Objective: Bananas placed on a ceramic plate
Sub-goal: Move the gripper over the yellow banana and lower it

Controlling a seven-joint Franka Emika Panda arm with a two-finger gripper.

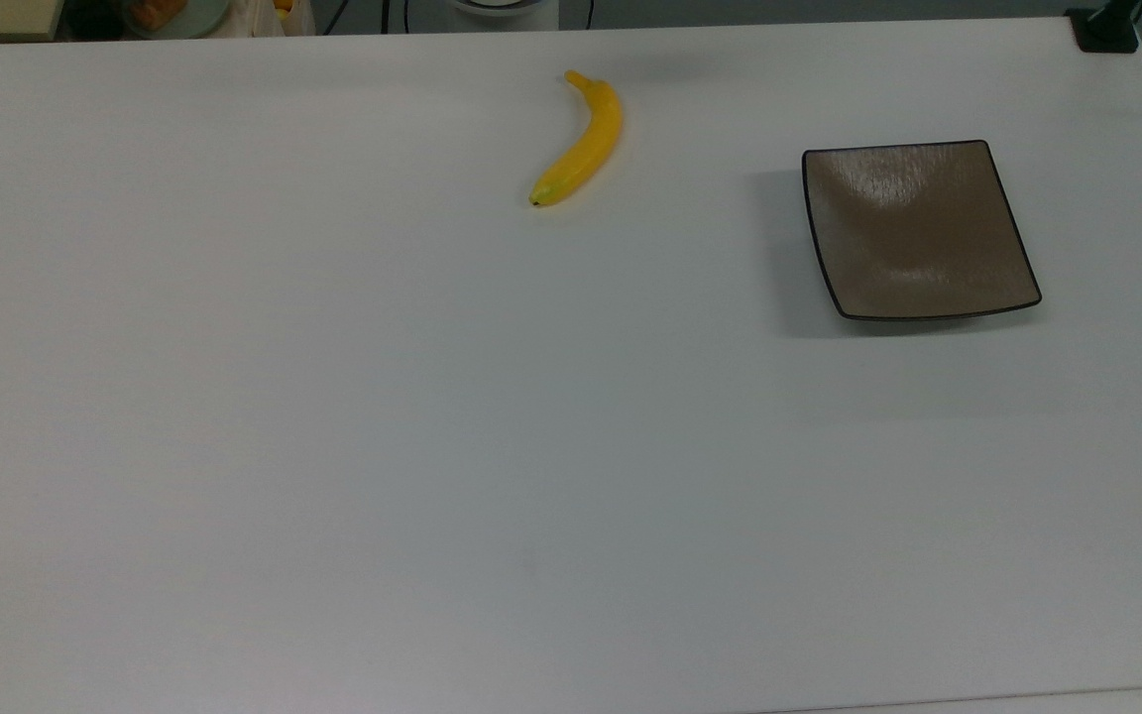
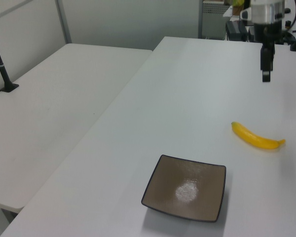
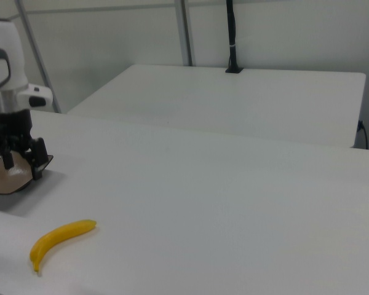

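The gripper (image 3: 23,165) hangs above the white table (image 1: 432,446), fingers pointing down. In the right view its two fingers stand apart with a clear gap and nothing between them. The banana (image 3: 60,238) lies flat on the table below the gripper and toward the right view's right, apart from the fingers. The ceramic plate (image 3: 6,181) sits behind the gripper in the right view, partly covered by it. In the left view, the gripper (image 2: 265,74) hangs beyond the banana (image 2: 256,138), the plate (image 2: 185,193) well apart.
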